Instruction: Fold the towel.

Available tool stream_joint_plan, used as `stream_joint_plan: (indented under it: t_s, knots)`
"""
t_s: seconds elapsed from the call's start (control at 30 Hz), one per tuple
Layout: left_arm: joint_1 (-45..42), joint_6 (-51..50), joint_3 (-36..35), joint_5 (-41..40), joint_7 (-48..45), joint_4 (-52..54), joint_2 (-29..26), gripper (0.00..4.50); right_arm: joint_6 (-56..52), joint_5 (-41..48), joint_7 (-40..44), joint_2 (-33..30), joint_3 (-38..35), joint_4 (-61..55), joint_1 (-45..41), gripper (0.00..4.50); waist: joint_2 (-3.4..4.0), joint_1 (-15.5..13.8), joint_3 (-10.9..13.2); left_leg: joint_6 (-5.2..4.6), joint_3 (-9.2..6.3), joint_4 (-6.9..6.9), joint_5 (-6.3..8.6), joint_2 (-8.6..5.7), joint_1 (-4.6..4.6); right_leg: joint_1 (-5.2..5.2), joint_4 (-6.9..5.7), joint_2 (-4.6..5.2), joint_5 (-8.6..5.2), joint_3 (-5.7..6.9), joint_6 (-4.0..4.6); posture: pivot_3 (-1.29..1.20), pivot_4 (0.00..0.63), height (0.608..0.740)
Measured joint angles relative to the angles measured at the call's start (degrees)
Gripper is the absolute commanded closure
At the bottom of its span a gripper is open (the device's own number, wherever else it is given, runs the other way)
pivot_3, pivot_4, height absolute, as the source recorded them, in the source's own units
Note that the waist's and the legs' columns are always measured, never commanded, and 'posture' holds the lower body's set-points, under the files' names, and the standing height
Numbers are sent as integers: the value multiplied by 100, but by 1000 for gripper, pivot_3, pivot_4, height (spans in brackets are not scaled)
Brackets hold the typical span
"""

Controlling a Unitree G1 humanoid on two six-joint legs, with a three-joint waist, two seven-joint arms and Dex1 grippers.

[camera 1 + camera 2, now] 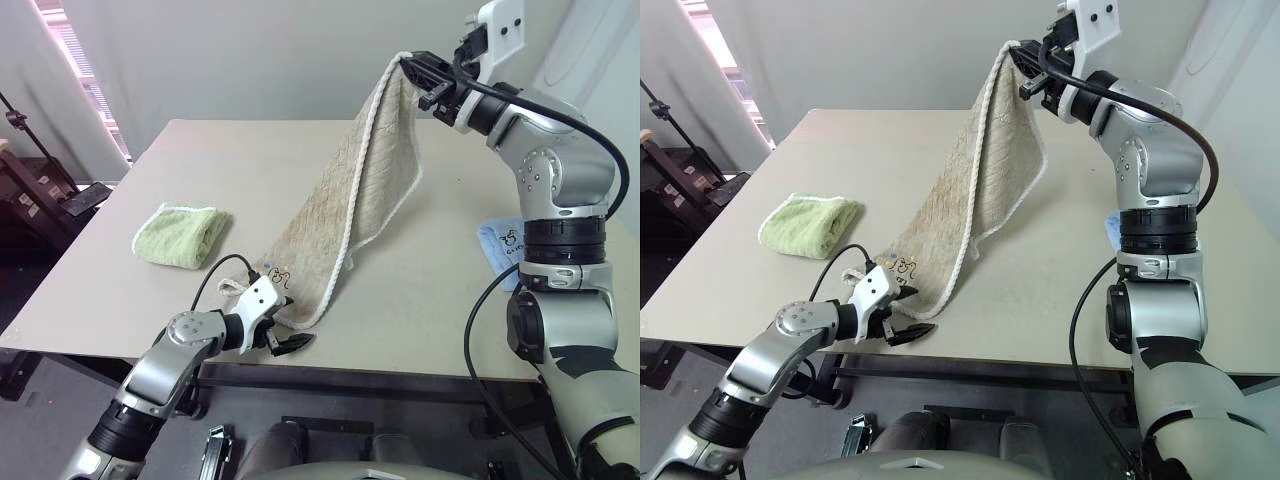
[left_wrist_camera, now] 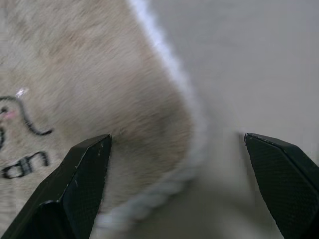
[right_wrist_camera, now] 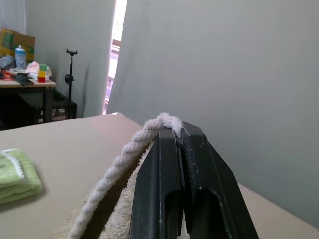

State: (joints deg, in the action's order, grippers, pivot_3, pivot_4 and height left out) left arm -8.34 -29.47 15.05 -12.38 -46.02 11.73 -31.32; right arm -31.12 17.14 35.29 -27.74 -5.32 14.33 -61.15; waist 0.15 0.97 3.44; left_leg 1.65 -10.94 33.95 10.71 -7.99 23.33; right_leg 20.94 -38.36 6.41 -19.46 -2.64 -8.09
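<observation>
The right gripper (image 1: 424, 70), clenched on a corner of the beige towel (image 1: 355, 195), holds it high above the table (image 1: 200, 170), its two fingers pressed together over the white corded edging in the right wrist view. The towel hangs in a long slant from that raised corner to the table's near edge, where its lower corner with the small printed logo (image 1: 903, 267) lies flat on the surface. The left gripper (image 1: 282, 335) sits at that near edge with its fingers spread wide and released, the towel's rounded lower corner lying between the fingers in the left wrist view, gripped by neither. A small light-green folded towel (image 1: 182, 234) lies to the left, well apart from the hanging cloth; a light-blue one (image 1: 503, 247) lies to the right, partly behind the right arm. The far half of the table is bare. Beyond the table's left edge, dark equipment (image 1: 45, 190) crowds the floor by the wall.
</observation>
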Motion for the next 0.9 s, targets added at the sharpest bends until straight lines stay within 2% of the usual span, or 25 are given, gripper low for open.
stream_joint_plan:
  t_s: [0.17,0.6,0.73,0.9]
  knots:
    - [-300,-178,163,129,-2,-149,28,0,-61,-5,-70,20,0,0,1,4482,5,3,-3,0,0,0,0,0,-1,0,-1,0,1,0,-3,0,0,740]
    - [-554,-273,437,340,-109,-168,-71,4340,-71,-10,-214,15,0,-1,88,4500,8,3,-7,0,0,11,0,-1,-4,-6,-5,0,3,0,-6,0,0,740]
    - [-544,-292,313,245,-204,-198,-106,4459,-71,-20,-239,9,1,-1,150,4500,9,23,-8,0,0,6,0,-1,-3,-3,-5,0,3,0,-7,0,0,740]
    - [-189,-585,-321,-457,-575,-52,-265,4459,-52,-118,-285,-43,1,14,253,4500,8,52,-7,0,-1,-6,0,0,3,11,-6,1,3,-1,-6,0,0,740]
